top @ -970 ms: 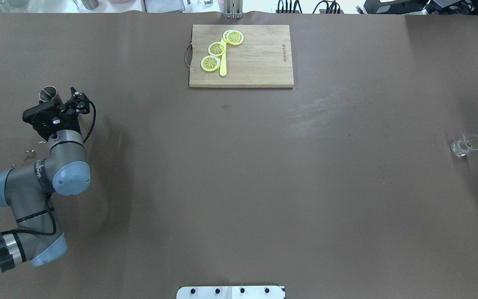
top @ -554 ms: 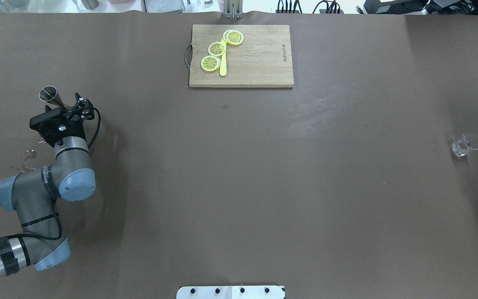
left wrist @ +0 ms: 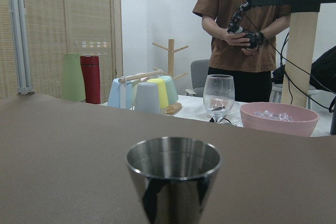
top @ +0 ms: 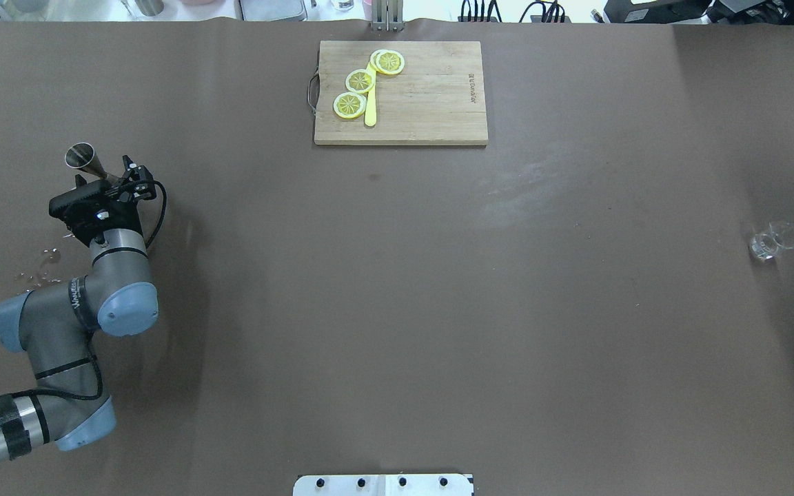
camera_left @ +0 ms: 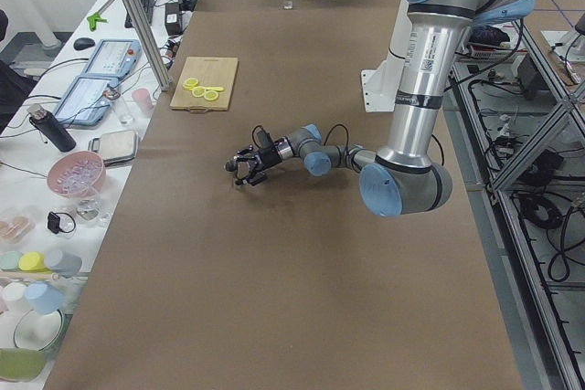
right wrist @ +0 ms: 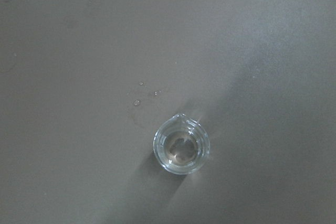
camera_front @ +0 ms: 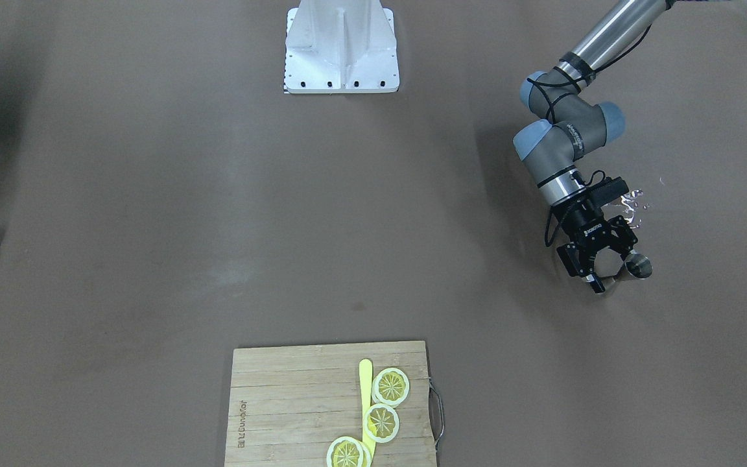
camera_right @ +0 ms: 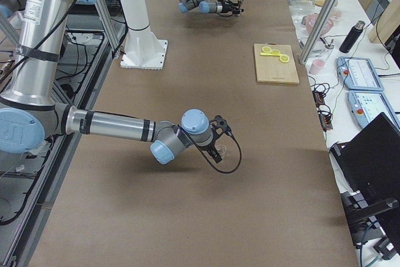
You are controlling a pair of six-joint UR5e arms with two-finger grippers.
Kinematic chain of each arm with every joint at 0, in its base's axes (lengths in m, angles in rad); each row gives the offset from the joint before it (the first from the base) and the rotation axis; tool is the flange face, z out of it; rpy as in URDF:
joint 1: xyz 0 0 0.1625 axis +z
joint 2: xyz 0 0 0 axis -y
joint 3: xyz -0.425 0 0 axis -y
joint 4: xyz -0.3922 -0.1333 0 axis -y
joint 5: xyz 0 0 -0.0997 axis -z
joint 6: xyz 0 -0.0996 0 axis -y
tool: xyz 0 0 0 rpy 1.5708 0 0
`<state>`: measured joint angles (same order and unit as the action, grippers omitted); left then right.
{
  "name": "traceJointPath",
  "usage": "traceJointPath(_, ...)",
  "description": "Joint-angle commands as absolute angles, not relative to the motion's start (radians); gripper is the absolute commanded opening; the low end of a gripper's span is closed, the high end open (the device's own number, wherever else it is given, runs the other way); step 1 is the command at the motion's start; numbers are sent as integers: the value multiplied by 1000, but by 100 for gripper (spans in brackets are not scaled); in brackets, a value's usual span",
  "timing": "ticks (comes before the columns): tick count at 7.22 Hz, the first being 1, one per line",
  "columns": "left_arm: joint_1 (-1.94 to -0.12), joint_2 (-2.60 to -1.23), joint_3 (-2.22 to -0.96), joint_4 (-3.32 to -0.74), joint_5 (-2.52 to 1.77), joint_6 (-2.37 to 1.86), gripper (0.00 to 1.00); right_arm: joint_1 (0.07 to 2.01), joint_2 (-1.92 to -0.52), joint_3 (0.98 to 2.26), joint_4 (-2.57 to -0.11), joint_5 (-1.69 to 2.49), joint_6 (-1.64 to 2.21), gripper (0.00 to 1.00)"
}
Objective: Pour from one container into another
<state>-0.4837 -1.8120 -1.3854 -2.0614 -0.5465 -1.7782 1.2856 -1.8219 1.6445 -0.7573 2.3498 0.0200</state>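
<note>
Room rundown: a big table under a matte brown cover (top: 397, 310), with a pale sheen right of centre. Along the far edge there's a white side bench (camera_left: 55, 162) cluttered with cups (left wrist: 142, 95) and bowls (camera_left: 76, 173). Behind it are a white wall (left wrist: 152, 19), bamboo-looking blinds (left wrist: 47, 30) on the left, a grey chair (left wrist: 198, 74) and aluminium frame posts (camera_left: 137, 20).

cup (left wrist: 173, 182): polished steel, glossy | beaker (right wrist: 181, 150): clear glass | tbl (top: 397, 310): matt | board (top: 431, 103): smooth wood
</note>
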Motion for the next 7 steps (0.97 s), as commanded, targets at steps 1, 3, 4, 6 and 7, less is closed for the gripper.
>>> traceJointPath(1,-483,-1804,-1387,-2062,-545,-1807,78,1282,-1790,1644,-750,2350,50,100)
traceJointPath(3,-483,-1801,-1388,-2060,-534,-1816,78,1270,-1737,1640,-729,2350,101,100)
traceJointPath(4,-483,-1801,-1388,-2060,-534,-1816,78,1270,-1727,1640,-724,2350,101,100)
traceJointPath(6,-483,-1799,-1379,-2060,-532,-1816,78,1266,-1726,1532,-561,2350,104,100)
traceJointPath(7,-483,-1799,-1379,-2060,-532,-1816,78,1258,-1726,1460,-441,2350,124,100)
